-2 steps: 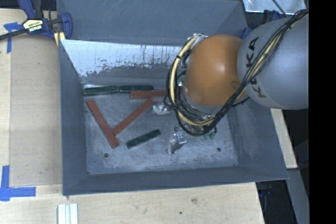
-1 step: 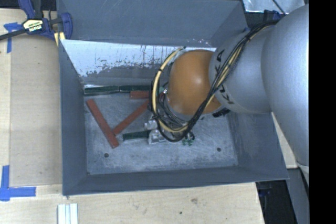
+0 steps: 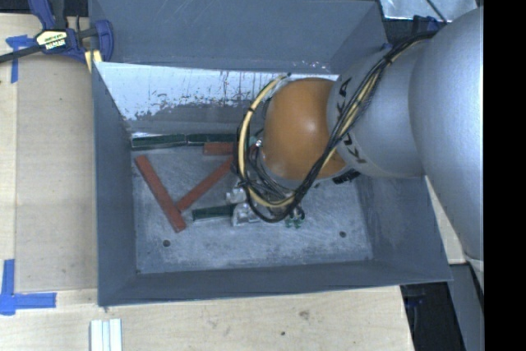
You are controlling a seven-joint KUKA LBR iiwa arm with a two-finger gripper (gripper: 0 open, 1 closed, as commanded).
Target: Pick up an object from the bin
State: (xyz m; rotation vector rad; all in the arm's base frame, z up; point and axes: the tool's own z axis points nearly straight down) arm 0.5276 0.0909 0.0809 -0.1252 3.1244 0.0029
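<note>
I am looking down into the grey metal bin (image 3: pixel 115 201). On the left of its floor lie two flat red-brown wooden sticks: one long stick (image 3: pixel 158 191) and a second stick (image 3: pixel 205 187), which meet at their lower ends like a letter V. Behind them, along the back wall, lies a long dark green bar (image 3: pixel 168 141), with a short red-brown piece (image 3: pixel 218 149) at its right end. Near the middle, a short dark green stick (image 3: pixel 209 213) lies flat, and its right end reaches the metal pincer (image 3: pixel 242 214). I cannot tell whether the pincer is open or closed. Above it are the orange round cover (image 3: pixel 300 131) with cables and the silver arm (image 3: pixel 411 103) coming from the right.
</note>
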